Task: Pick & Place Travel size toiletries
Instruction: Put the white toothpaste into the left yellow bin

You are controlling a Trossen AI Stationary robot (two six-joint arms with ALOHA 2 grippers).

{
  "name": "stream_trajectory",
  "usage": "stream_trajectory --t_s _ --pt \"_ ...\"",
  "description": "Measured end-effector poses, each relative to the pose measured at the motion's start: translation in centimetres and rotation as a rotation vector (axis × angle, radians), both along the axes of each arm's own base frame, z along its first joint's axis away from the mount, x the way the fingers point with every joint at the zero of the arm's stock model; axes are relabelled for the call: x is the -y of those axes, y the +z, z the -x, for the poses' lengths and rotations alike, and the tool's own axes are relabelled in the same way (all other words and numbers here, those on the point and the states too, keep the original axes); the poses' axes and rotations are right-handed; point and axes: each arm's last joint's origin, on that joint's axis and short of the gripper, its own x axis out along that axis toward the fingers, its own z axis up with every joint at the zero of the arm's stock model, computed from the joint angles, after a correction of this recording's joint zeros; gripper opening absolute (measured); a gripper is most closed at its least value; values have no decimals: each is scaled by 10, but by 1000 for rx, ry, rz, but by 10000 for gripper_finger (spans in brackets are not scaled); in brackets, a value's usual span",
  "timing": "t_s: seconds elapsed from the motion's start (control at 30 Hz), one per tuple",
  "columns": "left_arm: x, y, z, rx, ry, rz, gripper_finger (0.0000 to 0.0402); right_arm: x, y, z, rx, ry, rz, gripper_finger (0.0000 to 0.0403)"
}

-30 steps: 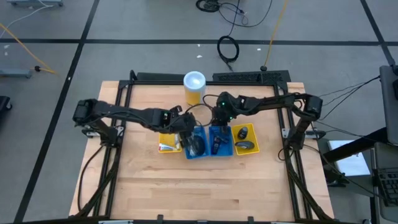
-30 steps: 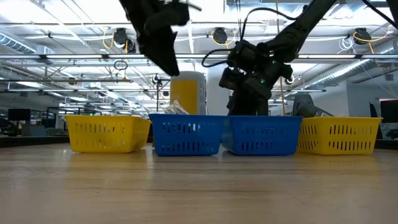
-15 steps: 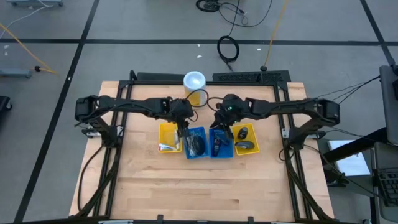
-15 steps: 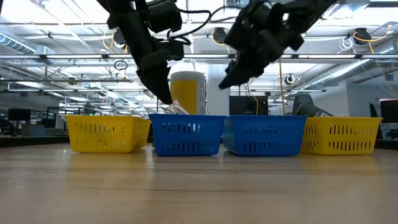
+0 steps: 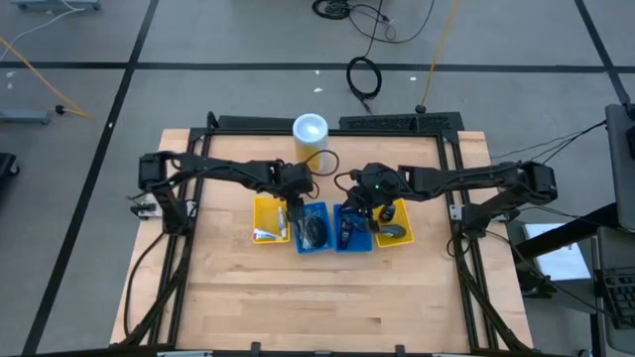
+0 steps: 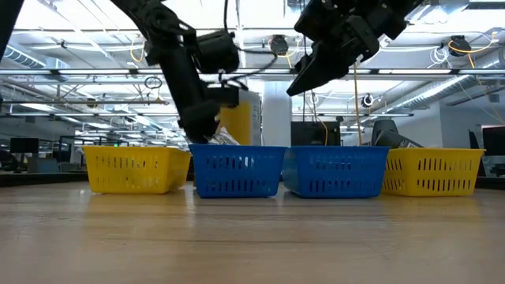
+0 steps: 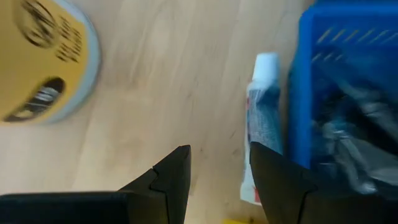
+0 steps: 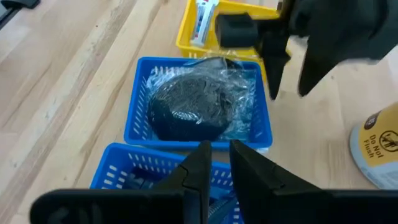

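Wrapped discs (image 8: 196,102) in tray (image 8: 134,115).

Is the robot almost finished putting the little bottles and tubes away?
Most seem sorted: wrapped black discs fill one blue tray, and white tubes lie in a yellow tray. Right now neither gripper holds anything. The left gripper hangs open above a white tube on the table beside the blue tray, so that one is left. The right gripper hovers nearly shut over the blue trays.

- High view: directly overhead, whole table (image 5: 248,297) visible.
- Low view: tabletop level, facing the room.
- Wrist views: close, both showing the left blue basket (image 8: 140,115) and yellow canister (image 7: 43,59).
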Motion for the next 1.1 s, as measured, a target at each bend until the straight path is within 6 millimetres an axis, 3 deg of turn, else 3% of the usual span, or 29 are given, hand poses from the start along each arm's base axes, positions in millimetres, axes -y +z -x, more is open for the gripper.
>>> stream_trajectory --t_s 0.63,0.73,0.9,1.1 --pt "-5 -44 -12 -71 -51 69 161 -2 -1 1 -12 1 2 53" --pt "-5 -44 -12 -73 -59 76 128 -2 -1 1 -12 2 3 52" --pt "-5 -38 -11 -71 -83 57 21 -2 -1 1 -12 4 5 52" --pt "-8 -28 -11 -80 -43 -3 3 -2 -1 1 -17 13 15 51"
